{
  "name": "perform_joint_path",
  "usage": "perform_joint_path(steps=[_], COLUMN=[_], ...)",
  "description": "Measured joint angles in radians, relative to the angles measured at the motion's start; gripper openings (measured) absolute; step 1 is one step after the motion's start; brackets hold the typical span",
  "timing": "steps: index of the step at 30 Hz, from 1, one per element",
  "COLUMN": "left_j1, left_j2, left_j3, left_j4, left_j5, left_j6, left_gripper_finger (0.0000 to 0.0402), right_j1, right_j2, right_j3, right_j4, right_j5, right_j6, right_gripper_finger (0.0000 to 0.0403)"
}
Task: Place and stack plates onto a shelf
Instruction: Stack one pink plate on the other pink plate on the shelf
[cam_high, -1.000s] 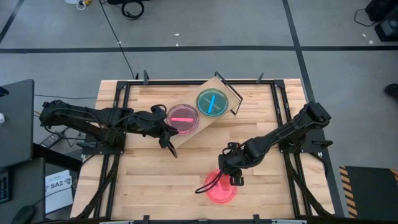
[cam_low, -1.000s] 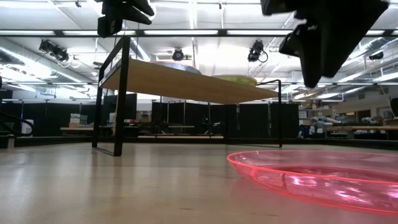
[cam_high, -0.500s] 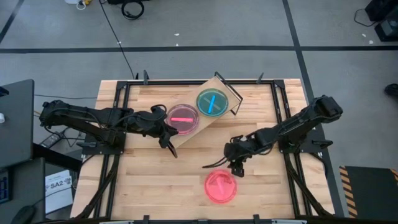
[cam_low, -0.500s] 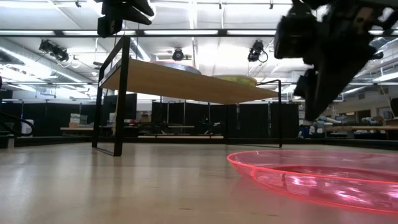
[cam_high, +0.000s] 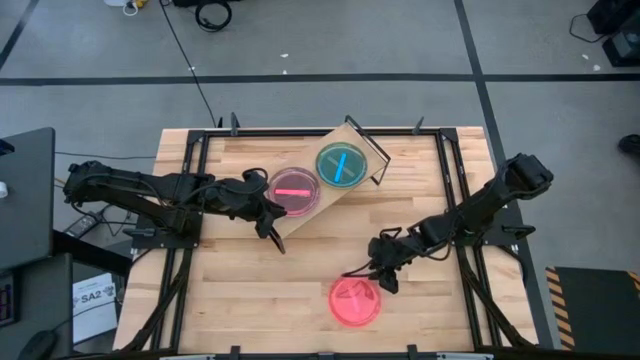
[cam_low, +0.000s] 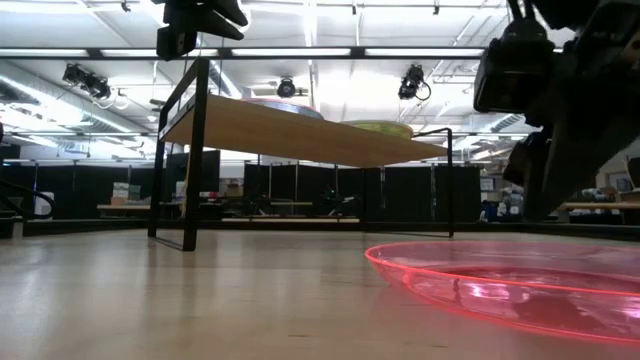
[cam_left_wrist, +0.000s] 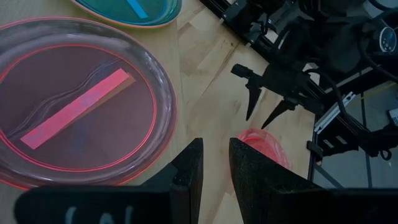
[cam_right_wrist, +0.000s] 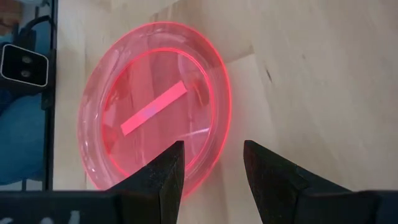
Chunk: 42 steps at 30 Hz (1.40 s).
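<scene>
A pink plate (cam_high: 355, 300) lies flat on the tabletop near the near edge; it also shows in the right wrist view (cam_right_wrist: 155, 106) and the low view (cam_low: 510, 285). My right gripper (cam_high: 385, 275) hovers open just beyond its far right rim, touching nothing. The shelf (cam_high: 300, 218) stands askew at the table's far middle on its wire legs. It carries a second pink plate (cam_high: 293, 190) and a green-blue plate (cam_high: 340, 165). My left gripper (cam_high: 272, 235) waits at the shelf's near left corner, its fingers a narrow gap apart and empty.
Black metal frame rails (cam_high: 455, 190) run along the slatted table's left and right sides. Bare wood (cam_high: 250, 300) lies left of the pink plate. The shelf board (cam_low: 300, 130) stands well above the tabletop, with open room beneath it.
My right gripper has come down toward the pink plate's far rim, turning as it sank. The pink plate has stayed flat where it was. The left arm has kept still.
</scene>
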Motion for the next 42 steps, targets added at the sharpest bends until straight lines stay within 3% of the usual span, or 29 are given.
perform_joint_path(steps=[7,16,23,42], left_j1=[0.0,0.0,0.0,0.0], left_j2=[0.0,0.0,0.0,0.0], left_j3=[0.0,0.0,0.0,0.0], left_j4=[0.0,0.0,0.0,0.0], left_j5=[0.0,0.0,0.0,0.0], left_j6=[0.0,0.0,0.0,-0.001], left_gripper_finger=[0.0082,0.0082,0.0082,0.0082], right_j1=[0.041,0.074,0.075,0.074], right_j2=[0.023,0.158,0.181,0.184], right_j3=[0.0,0.0,0.002,0.001], right_j4=[0.019,0.16,0.183,0.168], right_j5=[0.087,0.093,0.101,0.099], right_j6=[0.035,0.053,0.06,0.062], right_gripper_finger=[0.0172,0.0171,0.0164,0.0022])
